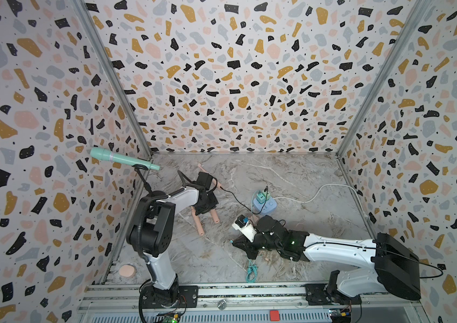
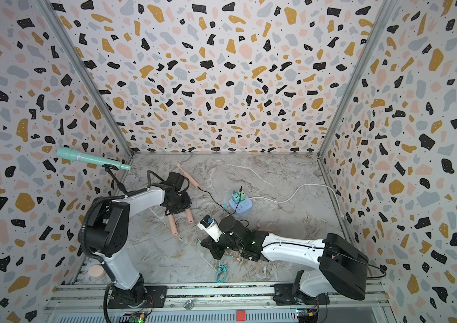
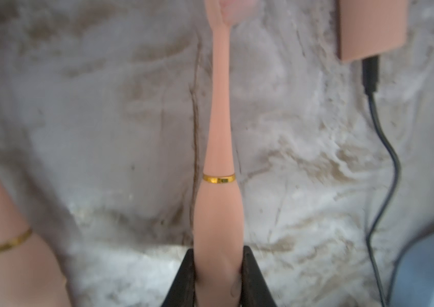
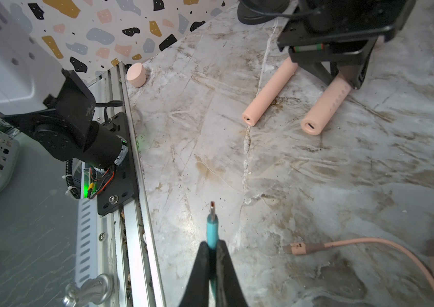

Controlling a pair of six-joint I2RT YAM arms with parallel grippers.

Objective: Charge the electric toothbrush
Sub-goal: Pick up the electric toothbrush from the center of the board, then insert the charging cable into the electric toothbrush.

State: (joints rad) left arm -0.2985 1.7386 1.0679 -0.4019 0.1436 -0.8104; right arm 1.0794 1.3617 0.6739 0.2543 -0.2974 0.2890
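Note:
My left gripper (image 3: 218,261) is shut on the handle of a pink electric toothbrush (image 3: 220,148) with a gold ring, lying low over the marble table. In both top views its handle end (image 1: 215,216) (image 2: 189,216) sticks out from under that gripper (image 1: 206,205). My right gripper (image 4: 212,245) is shut on a teal charging plug (image 4: 212,226) whose metal tip points forward. It sits right of the toothbrush (image 4: 325,106), apart from it, and the open port at the toothbrush's end faces it. The teal cable (image 1: 251,271) trails toward the front.
A second pink toothbrush (image 1: 200,223) (image 4: 266,93) lies beside the held one. A third (image 3: 372,26) has a black cable plugged in, running to a blue power strip (image 1: 263,204). A loose pink cable (image 4: 317,247), a pink cap (image 1: 127,270) and a teal microphone (image 1: 121,159) are around.

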